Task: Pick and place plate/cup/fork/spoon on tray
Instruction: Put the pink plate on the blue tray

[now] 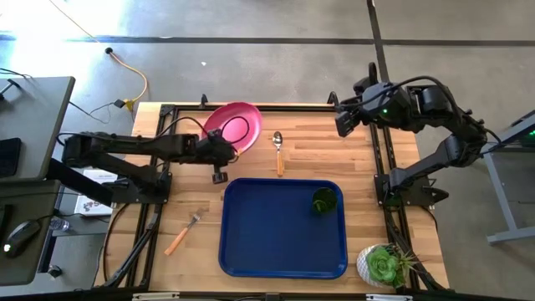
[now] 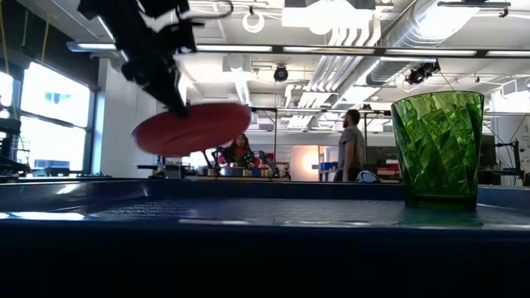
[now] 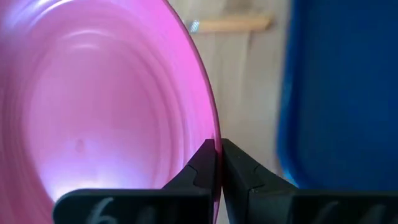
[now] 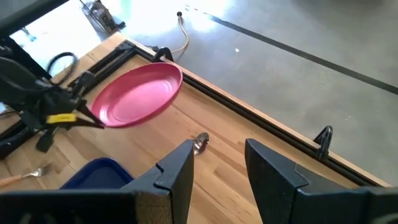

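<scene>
My left gripper (image 1: 222, 151) is shut on the pink-red plate (image 1: 235, 125), which is up in the air over the table's far left part, just beyond the blue tray (image 1: 251, 242). The plate also shows in the low view (image 2: 192, 128) and in the right wrist view (image 4: 137, 93). The green cup (image 1: 323, 201) stands upright in the tray's far right part. The spoon (image 1: 278, 151) lies flat on the wood beyond the tray. The fork (image 1: 181, 233) lies flat left of the tray. My right gripper (image 4: 217, 168) is open and empty, high over the far right corner. My left gripper pinches the plate's rim (image 3: 215, 134) between its two fingers, one on the inner face and one on the underside. It holds the side of the rim nearest the left arm. The plate is lifted clear of the table and tilted (image 2: 192, 128).
A green succulent in a white pot (image 1: 384, 266) stands at the near right corner. Black rails run along the table's left and right sides. Bare wood lies between the tray and the far edge. People stand in the room behind the table.
</scene>
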Controlling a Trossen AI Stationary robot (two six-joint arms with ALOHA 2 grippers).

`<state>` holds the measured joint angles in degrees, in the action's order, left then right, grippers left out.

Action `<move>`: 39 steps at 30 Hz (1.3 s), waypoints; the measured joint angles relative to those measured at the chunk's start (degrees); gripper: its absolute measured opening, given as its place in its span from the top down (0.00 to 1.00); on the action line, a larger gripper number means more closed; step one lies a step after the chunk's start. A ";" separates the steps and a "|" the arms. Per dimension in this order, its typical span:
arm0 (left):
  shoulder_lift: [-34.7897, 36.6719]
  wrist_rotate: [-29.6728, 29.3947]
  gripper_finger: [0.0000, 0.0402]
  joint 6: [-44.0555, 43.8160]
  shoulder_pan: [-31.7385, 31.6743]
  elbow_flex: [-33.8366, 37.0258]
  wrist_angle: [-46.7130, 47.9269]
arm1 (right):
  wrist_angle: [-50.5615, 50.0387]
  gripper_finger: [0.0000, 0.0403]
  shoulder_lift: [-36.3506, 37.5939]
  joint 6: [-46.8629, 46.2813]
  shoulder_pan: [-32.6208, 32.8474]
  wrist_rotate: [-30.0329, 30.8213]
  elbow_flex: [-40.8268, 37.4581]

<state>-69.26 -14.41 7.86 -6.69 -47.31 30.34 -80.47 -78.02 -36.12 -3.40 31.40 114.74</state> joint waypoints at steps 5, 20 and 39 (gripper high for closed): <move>-0.08 0.74 1.00 6.38 5.43 -4.19 0.34 | 2.64 0.66 0.00 0.07 0.00 -0.13 -0.02; -0.21 3.55 1.00 29.81 19.17 -7.83 0.31 | 4.49 0.66 0.00 -11.86 0.00 0.07 -0.04; -7.25 12.48 1.00 44.51 27.00 -7.89 -3.66 | 4.49 0.66 -0.04 -20.48 0.04 0.06 -0.04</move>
<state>-76.51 -1.93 52.37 20.31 -55.20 26.68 -75.99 -78.06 -56.60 -3.36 31.46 114.69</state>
